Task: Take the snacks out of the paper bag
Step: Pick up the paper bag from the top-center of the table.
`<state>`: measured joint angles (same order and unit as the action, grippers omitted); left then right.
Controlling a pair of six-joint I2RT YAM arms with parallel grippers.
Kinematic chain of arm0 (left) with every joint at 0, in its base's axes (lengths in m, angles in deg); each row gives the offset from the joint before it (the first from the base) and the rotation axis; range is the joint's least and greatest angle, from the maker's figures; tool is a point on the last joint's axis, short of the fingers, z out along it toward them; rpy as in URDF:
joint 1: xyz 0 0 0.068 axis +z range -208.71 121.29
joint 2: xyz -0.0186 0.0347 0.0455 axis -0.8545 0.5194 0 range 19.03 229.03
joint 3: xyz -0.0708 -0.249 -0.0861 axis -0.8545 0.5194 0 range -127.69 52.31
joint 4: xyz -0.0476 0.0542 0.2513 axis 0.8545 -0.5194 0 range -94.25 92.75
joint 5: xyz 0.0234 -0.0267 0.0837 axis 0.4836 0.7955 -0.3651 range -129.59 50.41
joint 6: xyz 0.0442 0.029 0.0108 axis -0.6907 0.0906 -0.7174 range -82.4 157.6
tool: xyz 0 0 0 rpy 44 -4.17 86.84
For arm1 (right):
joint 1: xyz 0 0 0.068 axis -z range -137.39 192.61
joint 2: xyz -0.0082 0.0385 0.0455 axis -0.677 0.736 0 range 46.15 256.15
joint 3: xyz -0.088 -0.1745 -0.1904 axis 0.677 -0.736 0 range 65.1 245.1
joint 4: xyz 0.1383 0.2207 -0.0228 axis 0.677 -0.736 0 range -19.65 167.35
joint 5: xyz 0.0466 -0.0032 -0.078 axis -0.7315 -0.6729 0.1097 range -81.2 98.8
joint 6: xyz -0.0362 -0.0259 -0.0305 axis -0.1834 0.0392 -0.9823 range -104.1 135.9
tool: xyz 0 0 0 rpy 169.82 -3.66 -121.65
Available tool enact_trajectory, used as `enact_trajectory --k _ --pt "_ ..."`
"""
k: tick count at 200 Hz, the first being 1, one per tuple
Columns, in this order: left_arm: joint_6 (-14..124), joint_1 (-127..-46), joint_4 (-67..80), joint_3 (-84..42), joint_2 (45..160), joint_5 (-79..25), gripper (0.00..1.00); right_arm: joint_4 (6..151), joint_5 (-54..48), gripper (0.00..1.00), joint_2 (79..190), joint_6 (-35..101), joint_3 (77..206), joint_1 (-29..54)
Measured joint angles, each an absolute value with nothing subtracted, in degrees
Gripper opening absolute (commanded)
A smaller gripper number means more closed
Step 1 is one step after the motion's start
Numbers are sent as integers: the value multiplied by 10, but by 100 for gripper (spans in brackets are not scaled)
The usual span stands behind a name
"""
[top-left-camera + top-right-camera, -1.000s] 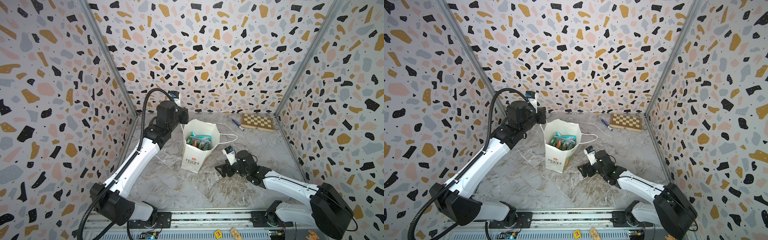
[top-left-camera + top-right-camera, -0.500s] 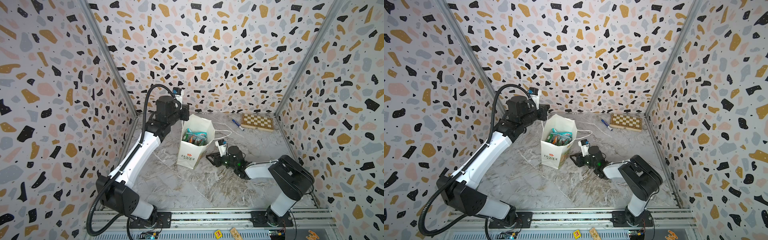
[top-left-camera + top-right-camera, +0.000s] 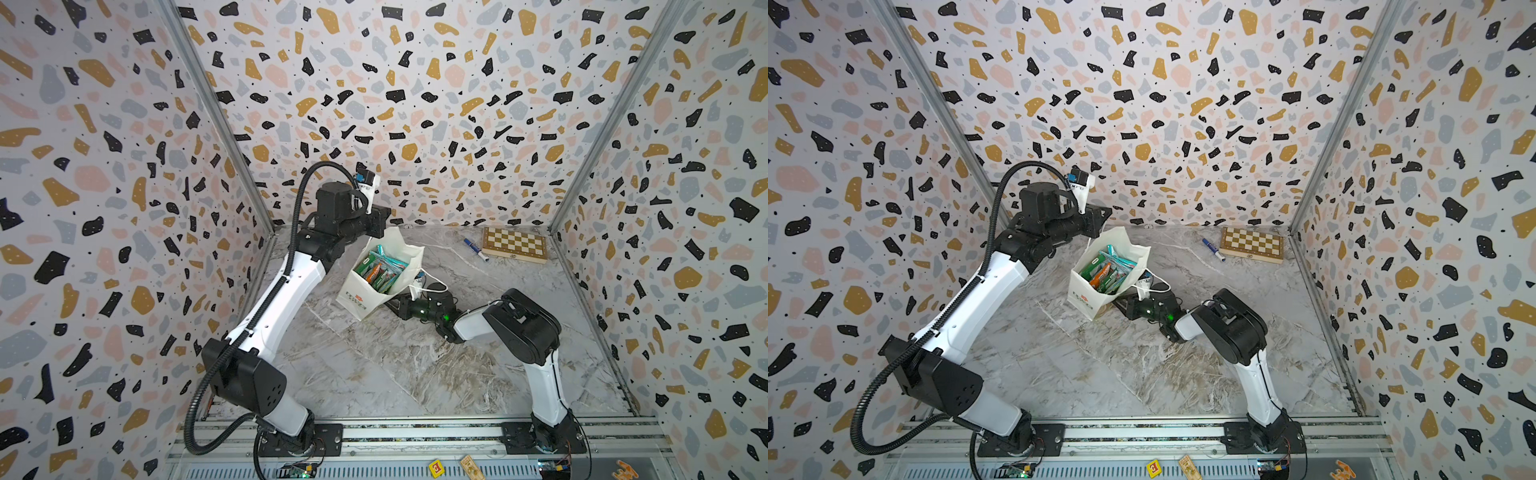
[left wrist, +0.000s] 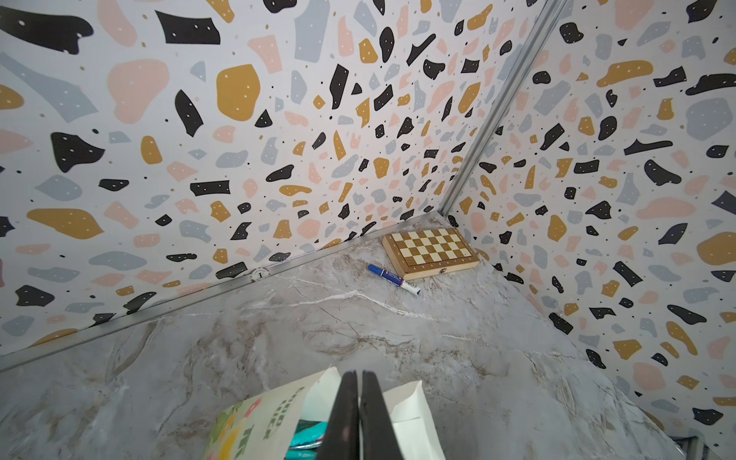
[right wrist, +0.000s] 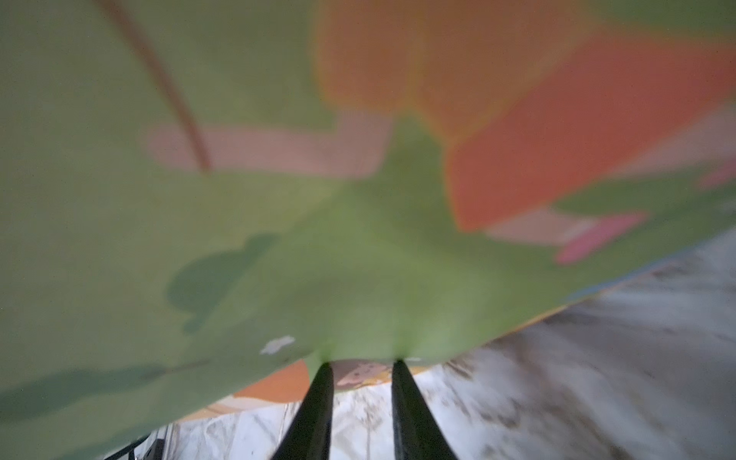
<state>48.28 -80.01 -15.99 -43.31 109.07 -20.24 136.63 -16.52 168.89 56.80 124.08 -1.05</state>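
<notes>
The white paper bag [image 3: 360, 298] [image 3: 1083, 296] leans tilted with its mouth open upward, and several glossy snacks [image 3: 380, 268] [image 3: 1108, 270] stand inside. My left gripper [image 3: 372, 237] [image 4: 355, 375] is shut on one of the bag's cord handles; the bag [image 4: 263, 418] and a teal snack [image 4: 312, 434] show beneath it. My right gripper [image 3: 394, 304] [image 5: 362, 358] lies low on the floor at the bag's bottom edge. Its fingers stand a little apart with the green-printed bag [image 5: 278, 239] edge between them, and the tips are hidden under the paper.
A wooden chessboard [image 3: 514, 244] [image 4: 430, 251] and a blue marker [image 3: 476, 249] [image 4: 392, 278] lie in the far right corner. The bag's other white cord handle [image 3: 432, 282] loops over my right wrist. Patterned walls close in three sides, and a rail [image 3: 415, 434] runs along the front.
The left gripper has kept hold of the bag's handle, and the right gripper has pushed the bag's base and tipped the bag. The right arm has reached in to the bag's base, and its jaws have narrowed there.
</notes>
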Motion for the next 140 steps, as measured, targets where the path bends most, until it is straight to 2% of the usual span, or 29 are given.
enact_trajectory --k 28,64,87,140 --pt "481 -809 -172 -433 1091 -201 0 1370 -165 31 1727 580 1281 -21" --pt "478 -833 -165 -385 1063 -198 0 1374 -161 37 1728 583 1253 -21" --pt "478 -852 -143 -336 1026 -197 0 1371 -148 42 1690 580 1179 -14" --pt "486 -863 -77 -254 978 -195 0 1343 -112 43 1560 571 1025 49"
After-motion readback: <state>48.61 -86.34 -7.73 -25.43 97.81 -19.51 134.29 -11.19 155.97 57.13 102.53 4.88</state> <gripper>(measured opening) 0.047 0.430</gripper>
